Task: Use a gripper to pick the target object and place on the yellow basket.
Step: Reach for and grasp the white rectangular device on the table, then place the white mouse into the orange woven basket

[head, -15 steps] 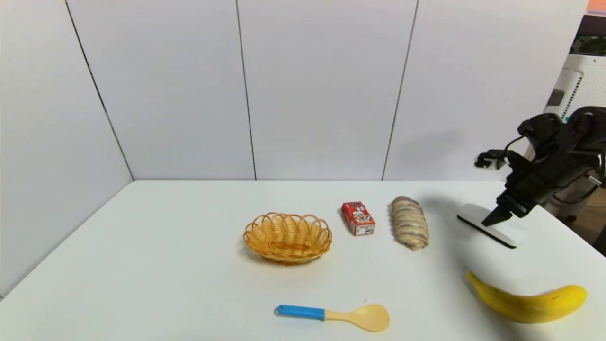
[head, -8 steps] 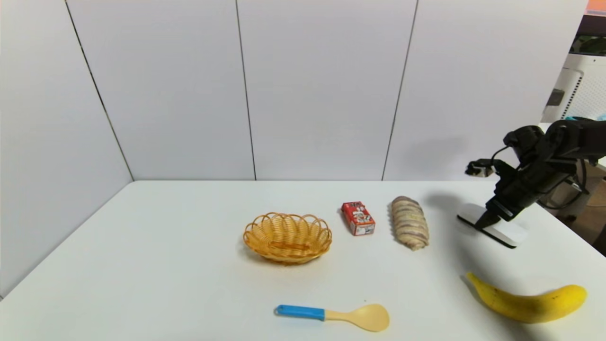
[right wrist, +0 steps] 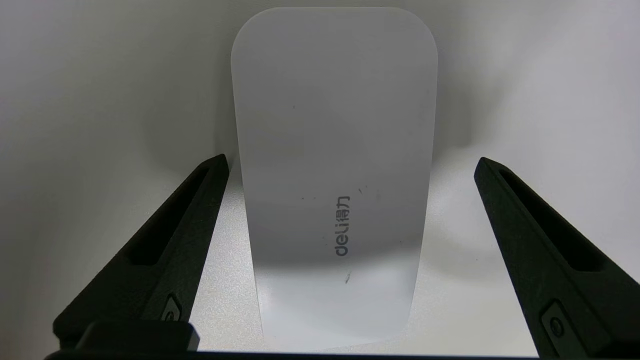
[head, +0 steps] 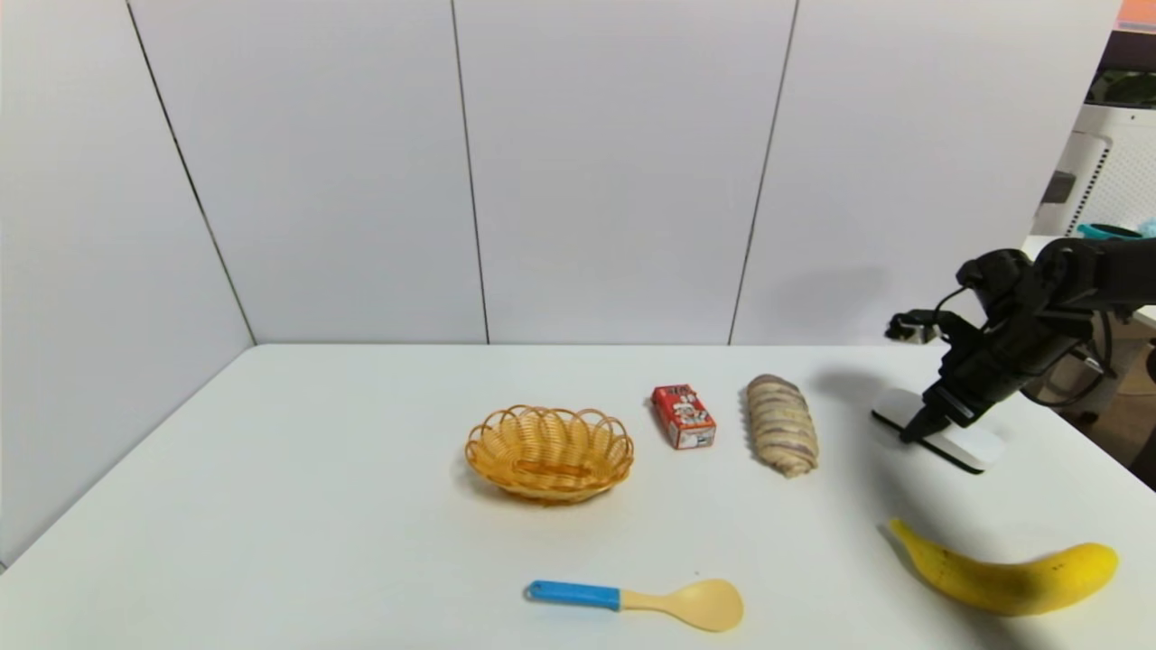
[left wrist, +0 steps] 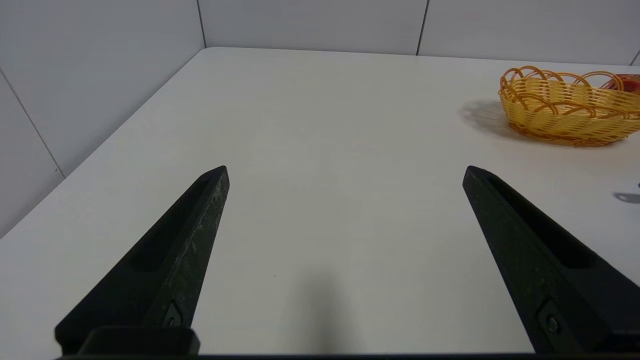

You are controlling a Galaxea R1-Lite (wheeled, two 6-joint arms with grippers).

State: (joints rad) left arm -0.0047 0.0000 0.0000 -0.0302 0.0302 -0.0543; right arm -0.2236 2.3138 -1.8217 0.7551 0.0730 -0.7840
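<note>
Slab [head: 939,431] lies flat on the table [head: 361,506], well to the right of the basket [head: 548,451]. From the head, a red box [head: 684,416] and a bread roll [head: 782,424] sit between the slab and the basket. The right gripper [head: 912,431] hangs low over the slab.

From the left wrist, the left gripper [left wrist: 345,172] is wide apart and holds nothing, parked well left of the basket [left wrist: 565,107].

From the right wrist, the right gripper [right wrist: 350,165] has its fingers [right wrist: 200,200] wide apart, one on each side of the slab [right wrist: 332,150], not touching it.

Nothing is picked up yet. Left to do: squeeze, lift, carry to the basket, and let go.
</note>
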